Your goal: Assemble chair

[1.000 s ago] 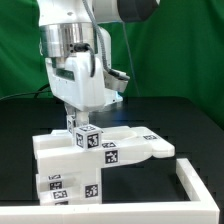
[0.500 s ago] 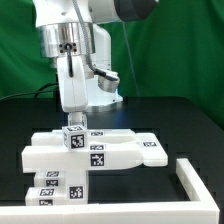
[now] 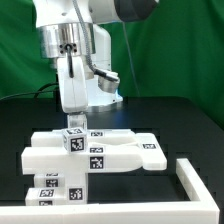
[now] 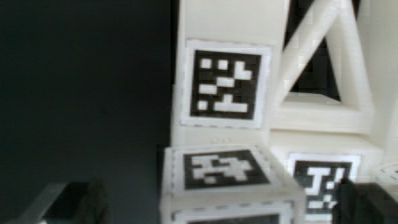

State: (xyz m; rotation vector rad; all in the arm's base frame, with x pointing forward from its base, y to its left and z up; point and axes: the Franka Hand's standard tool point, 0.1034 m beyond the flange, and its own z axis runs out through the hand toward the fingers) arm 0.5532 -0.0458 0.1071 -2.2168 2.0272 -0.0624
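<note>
Nothing shifts between the half-second-old exterior frame and this one: arm and parts sit alike, whereas a full second back the wrist was turned differently, at about the same height and place over the parts.

Largest first, the black worktop point(image 3: 190, 125) carries the white matte blocky chair assembly point(image 3: 120, 153), a flat slab lying near the middle with a notched piece running toward the exterior view's lower left. A white raised rail point(image 3: 198, 182) borders the worktop at the exterior view's lower right. Above the slab's left part hangs the glossy white robot arm point(image 3: 72, 45), its gripper point(image 3: 76, 120) just over a small white tagged cube-like block point(image 3: 72, 138) that stands up from the slab. The wrist view shows dark fingertips point(image 4: 63, 203) apart on either side of that block, so the gripper looks parted and holding nothing, though contact is hard to rule out.

My judgement: the step in hand is seating or releasing this small block on the slab, early to midway through the build. The next move calls for a straight vertical lift so the block stays undisturbed.

No brand or readable writing appears; only square black-and-white tag markers point(image 4: 224, 83), coded patterns, not letters.
</note>
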